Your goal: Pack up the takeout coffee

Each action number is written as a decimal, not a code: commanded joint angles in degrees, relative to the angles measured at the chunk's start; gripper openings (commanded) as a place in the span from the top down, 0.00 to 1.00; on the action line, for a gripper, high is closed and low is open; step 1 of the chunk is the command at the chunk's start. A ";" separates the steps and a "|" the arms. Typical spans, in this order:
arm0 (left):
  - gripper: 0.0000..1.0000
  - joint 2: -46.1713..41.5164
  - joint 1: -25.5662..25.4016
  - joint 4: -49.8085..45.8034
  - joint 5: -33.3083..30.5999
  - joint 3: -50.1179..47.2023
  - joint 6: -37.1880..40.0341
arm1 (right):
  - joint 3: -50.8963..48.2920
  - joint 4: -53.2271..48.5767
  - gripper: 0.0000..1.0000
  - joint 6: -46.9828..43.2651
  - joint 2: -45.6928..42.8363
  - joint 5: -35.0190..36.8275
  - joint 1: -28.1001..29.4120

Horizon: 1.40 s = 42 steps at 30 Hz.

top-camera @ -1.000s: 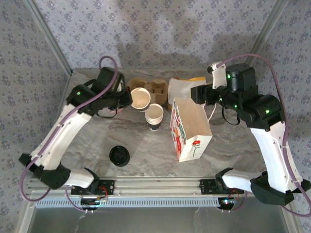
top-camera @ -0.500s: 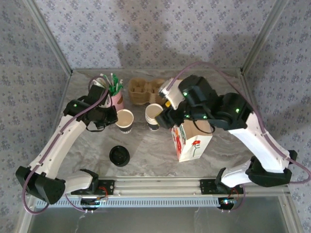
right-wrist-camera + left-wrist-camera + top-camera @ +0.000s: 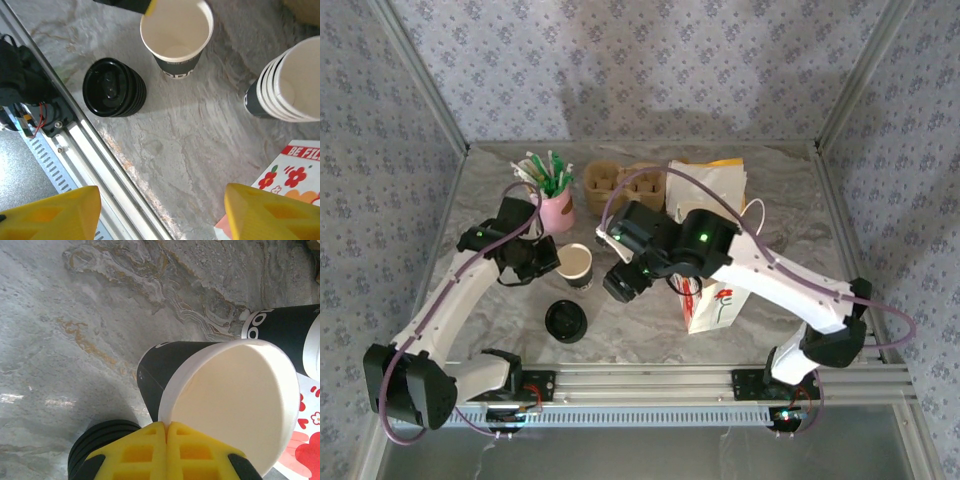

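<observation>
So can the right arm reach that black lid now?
Probably yes: its open gripper hovers above and beside the lid, with bare table between them; the cup is off to one side.

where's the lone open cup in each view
top external: open cup left of centre, just above the black lid.
left wrist: open cup centre-right, large, mouth facing the camera.
right wrist: open cup at top centre.
shared landmark: flowered bag, lower right of it in all three.
</observation>
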 commanded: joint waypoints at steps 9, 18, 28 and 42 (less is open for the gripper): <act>1.00 -2.34 0.32 3.95 1.71 -3.45 0.54 | 0.61 0.79 0.30 6.16 4.18 0.23 0.37; 0.97 -2.58 0.41 3.94 1.24 -4.24 1.42 | 2.85 -0.84 0.29 6.42 5.92 1.43 0.38; 0.95 -1.46 0.58 3.52 -0.22 -4.76 3.01 | 4.17 -0.92 0.28 6.60 6.01 2.92 0.67; 0.82 -0.57 0.54 1.49 -2.27 -3.27 5.04 | 6.43 -2.57 0.24 7.23 7.52 5.82 1.07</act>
